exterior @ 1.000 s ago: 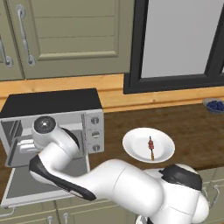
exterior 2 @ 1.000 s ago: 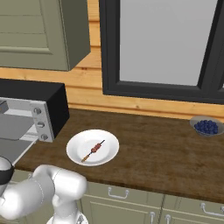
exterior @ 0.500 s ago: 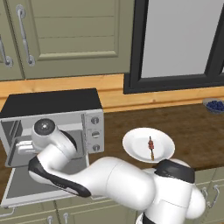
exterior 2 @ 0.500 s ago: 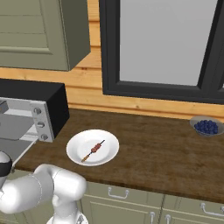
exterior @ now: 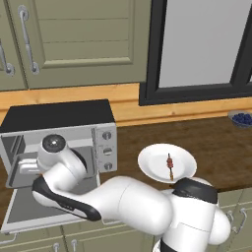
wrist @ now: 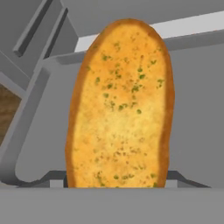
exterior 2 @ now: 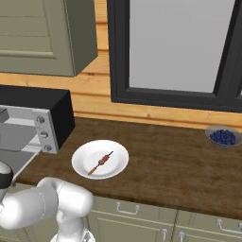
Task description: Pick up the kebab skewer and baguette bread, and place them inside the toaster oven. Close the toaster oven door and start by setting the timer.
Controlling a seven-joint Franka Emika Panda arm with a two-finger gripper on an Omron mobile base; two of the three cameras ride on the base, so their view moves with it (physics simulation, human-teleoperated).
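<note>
Here the surface (exterior 2: 156, 156) of dark wood runs under the window, and at its left end stands the toaster oven (exterior: 59, 135), its door (exterior: 37, 206) folded down flat toward the robot. The arm reaches into the open cavity, so the step in hand looks to be the delivery of the baguette bread (wrist: 120, 105). In the hand view the loaf stands lengthwise up from the bottom edge against the grey inner walls of the oven, and it appears to be clamped in the claw, though the finger tips themselves are hidden behind the loaf, so the grip is a fair guess and not a certainty. Whether the bread already rests on the oven floor cannot be told.

The white plate (exterior 2: 80, 163) sits on the surface just beside the oven, and the kebab skewer (exterior 2: 100, 162) lies across it, untouched. A small bowl of blueberries (exterior 2: 222, 137) stands well apart at the far right.

The next move calls for setting the loaf down inside and letting go, then drawing the arm out clear of the door before turning to the skewer on the plate.
</note>
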